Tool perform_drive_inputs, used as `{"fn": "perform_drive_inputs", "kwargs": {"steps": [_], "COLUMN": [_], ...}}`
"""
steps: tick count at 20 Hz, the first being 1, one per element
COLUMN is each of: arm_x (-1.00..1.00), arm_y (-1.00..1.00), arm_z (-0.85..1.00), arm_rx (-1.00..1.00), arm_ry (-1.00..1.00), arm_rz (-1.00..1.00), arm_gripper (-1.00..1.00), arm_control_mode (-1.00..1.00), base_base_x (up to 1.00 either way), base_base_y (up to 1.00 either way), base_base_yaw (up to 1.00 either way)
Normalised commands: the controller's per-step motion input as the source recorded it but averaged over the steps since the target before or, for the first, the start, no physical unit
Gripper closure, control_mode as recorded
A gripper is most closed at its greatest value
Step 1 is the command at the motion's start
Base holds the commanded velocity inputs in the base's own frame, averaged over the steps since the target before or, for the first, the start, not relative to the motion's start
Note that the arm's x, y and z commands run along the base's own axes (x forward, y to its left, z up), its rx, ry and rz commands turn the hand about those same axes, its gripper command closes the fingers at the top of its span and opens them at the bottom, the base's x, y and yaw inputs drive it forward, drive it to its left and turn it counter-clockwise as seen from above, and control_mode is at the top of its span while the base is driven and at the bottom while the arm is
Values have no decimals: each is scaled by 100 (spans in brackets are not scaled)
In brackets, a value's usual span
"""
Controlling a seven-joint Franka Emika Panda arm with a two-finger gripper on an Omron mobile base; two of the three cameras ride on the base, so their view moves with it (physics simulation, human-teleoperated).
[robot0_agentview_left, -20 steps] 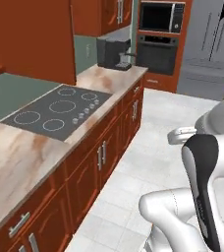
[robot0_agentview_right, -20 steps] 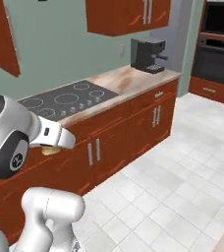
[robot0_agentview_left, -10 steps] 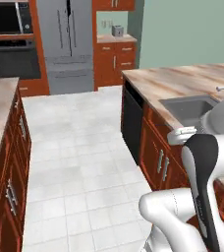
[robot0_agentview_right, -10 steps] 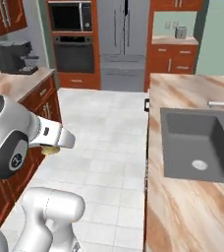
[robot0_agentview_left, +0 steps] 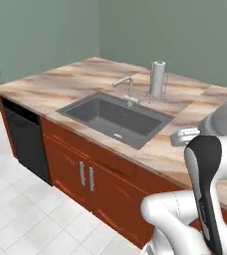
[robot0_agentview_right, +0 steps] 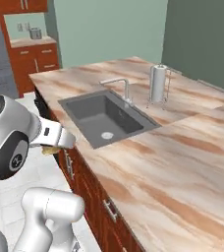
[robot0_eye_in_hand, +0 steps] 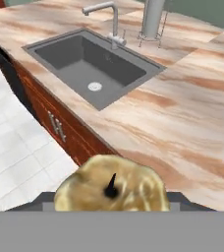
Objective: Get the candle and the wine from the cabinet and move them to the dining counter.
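Steel sink [robot0_eye_in_hand: 84,69] inset in dining counter [robot0_eye_in_hand: 192,118], ahead of pincer & off to its left; basin holds nothing but the drain. 1 faucet [robot0_eye_in_hand: 109,22] at sink's far rim, 1 paper-towel roll on a wire stand [robot0_agentview_right: 158,83] just right of faucet, both well beyond pincer.

Candle [robot0_eye_in_hand: 111,189] sits right at the pincer, yellowish-tan top w/ dark wick facing the hand cam, lifted clear of the counter, over its near edge w/ marble top ahead & floor to the left. Pincer [robot0_agentview_right: 52,147] pinching candle – tan bit shows under the hand in right base view. Jaws set fairly wide round it.

Count: 1 candle, 1 sink, 1 faucet, 1 towel roll. 2 silver handles [robot0_agentview_left: 85,175] on doors under sink.
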Motion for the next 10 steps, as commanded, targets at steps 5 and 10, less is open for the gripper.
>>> {"fn": "perform_drive_inputs", "kwargs": {"steps": [5, 10], "arm_x": [0, 0], "arm_y": [0, 0], "arm_z": [0, 0], "arm_rx": [0, 0], "arm_ry": [0, 0], "arm_rz": [0, 0], "arm_gripper": [100, 100], "arm_control_mode": [100, 100], "base_base_x": [0, -2], "base_base_y": [0, 0], "base_base_yaw": [-100, -100]}}
